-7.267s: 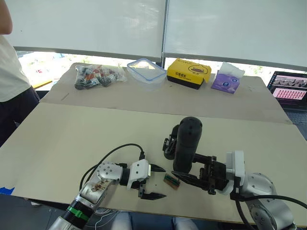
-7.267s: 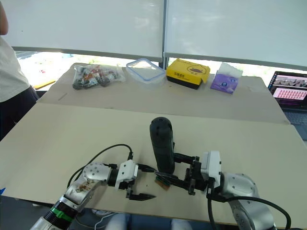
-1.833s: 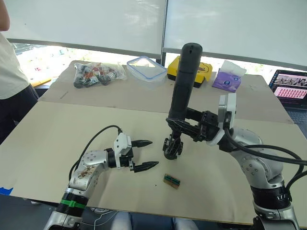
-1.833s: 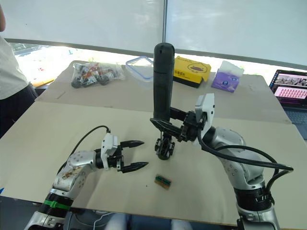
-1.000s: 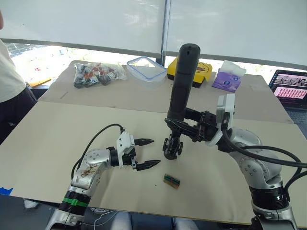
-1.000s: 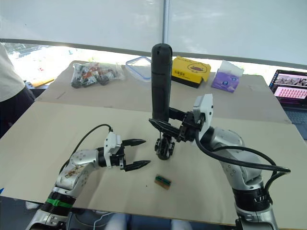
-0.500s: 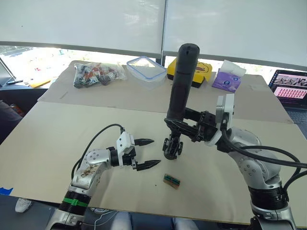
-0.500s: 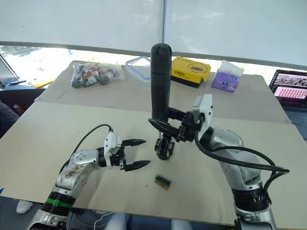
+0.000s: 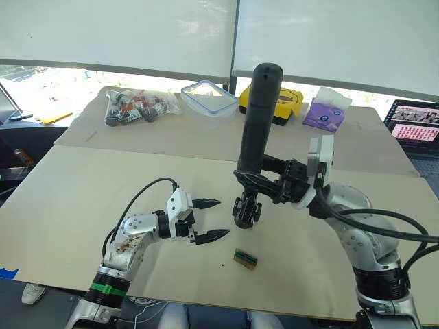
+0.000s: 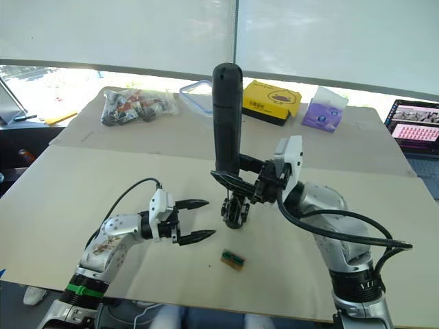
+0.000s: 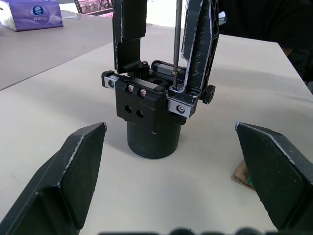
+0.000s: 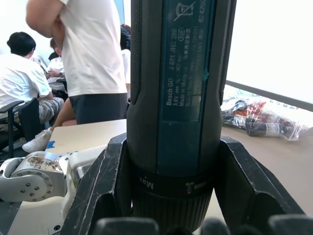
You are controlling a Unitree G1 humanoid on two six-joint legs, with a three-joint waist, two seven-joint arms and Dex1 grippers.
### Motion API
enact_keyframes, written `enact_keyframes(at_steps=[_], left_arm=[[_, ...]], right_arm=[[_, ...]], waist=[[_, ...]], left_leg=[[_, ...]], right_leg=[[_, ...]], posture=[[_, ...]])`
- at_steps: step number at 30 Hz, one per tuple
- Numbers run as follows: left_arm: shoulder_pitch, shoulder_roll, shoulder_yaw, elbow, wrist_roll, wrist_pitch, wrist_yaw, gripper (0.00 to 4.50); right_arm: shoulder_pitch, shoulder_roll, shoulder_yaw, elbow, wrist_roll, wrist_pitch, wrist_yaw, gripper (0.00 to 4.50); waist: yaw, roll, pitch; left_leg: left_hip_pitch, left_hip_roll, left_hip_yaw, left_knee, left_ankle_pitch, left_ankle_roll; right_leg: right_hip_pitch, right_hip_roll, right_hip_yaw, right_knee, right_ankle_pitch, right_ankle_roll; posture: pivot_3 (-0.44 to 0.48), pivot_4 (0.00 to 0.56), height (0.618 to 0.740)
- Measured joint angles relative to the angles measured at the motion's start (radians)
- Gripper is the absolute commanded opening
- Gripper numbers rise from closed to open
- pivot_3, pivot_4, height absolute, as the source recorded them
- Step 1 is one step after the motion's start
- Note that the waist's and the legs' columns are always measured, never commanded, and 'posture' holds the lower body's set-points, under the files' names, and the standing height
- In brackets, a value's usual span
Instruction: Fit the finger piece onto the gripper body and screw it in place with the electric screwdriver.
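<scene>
Black electric screwdriver (image 9: pixel 255 123), clamped in right end effector (image 9: pixel 255 179), had tilted slightly; bit stayed seated on gripper body (image 11: pixel 151 115). Driving judged underway. Left end effector (image 9: pixel 208 219) remained apart beside the body.

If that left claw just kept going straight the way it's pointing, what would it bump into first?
Most likely the small chunky black gripper body standing on the table: the open left gripper points at it, framed between its fingers in the wrist view.

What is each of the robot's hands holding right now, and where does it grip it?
The right hand clamps the electric screwdriver near its lower end, upright over the gripper body. The left hand is open and holds nothing.
</scene>
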Motion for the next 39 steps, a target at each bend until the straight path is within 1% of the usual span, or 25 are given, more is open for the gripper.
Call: enact_keyframes(at_steps=[13, 15, 21, 27, 33, 39], left_arm=[[0.005, -0.010, -0.006, 0.000, 0.003, -0.001, 0.013, 4.50], [-0.001, -0.015, -0.016, 0.008, 0.022, -0.004, 0.024, 4.50], [-0.055, -0.058, -0.060, 0.110, 0.095, -0.029, 0.064, 4.50], [-0.148, -0.113, -0.088, 0.234, 0.155, -0.052, 0.082, 4.50], [-0.196, -0.153, -0.117, 0.332, 0.180, -0.067, 0.074, 4.50], [-0.228, -0.174, -0.123, 0.384, 0.198, -0.083, 0.057, 4.50]], right_arm=[[0.008, -0.012, 0.000, -0.001, -0.009, 0.000, 0.020, 1.92], [0.012, -0.013, -0.001, -0.004, -0.009, 0.000, 0.020, 1.92], [0.015, -0.013, -0.001, -0.009, -0.009, 0.000, 0.019, 1.92], [0.017, -0.014, -0.002, -0.013, -0.011, -0.001, 0.020, 1.92], [0.018, -0.014, -0.002, -0.014, -0.012, -0.001, 0.019, 1.92], [0.019, -0.014, -0.002, -0.016, -0.016, -0.001, 0.018, 1.92]], waist=[[0.001, 0.000, 0.000], [0.001, 0.000, 0.000], [0.002, 0.000, 0.000], [0.002, 0.000, 0.000], [0.002, 0.000, 0.000], [0.003, 0.000, 0.000]], left_leg=[[0.000, 0.000, 0.000, 0.000, 0.000, 0.000], [0.000, 0.000, 0.000, 0.000, 0.000, 0.000], [0.000, 0.000, 0.000, 0.000, 0.000, 0.000], [0.000, 0.000, 0.000, 0.000, 0.000, 0.000], [0.000, 0.000, 0.000, 0.000, 0.000, 0.000], [0.000, 0.000, 0.000, 0.000, 0.000, 0.000]], right_leg=[[0.000, 0.000, 0.000, 0.000, 0.000, 0.000], [0.000, 0.000, 0.000, 0.000, 0.000, 0.000], [0.000, 0.000, 0.000, 0.000, 0.000, 0.000], [0.000, 0.000, 0.000, 0.000, 0.000, 0.001], [0.000, 0.000, 0.000, 0.000, 0.000, 0.002], [0.001, 0.000, 0.000, 0.000, 0.001, 0.002]], posture=[[0.000, 0.150, 0.740], [0.000, 0.150, 0.740], [0.000, 0.150, 0.740], [0.000, 0.150, 0.740], [0.000, 0.150, 0.740], [0.000, 0.150, 0.740]])
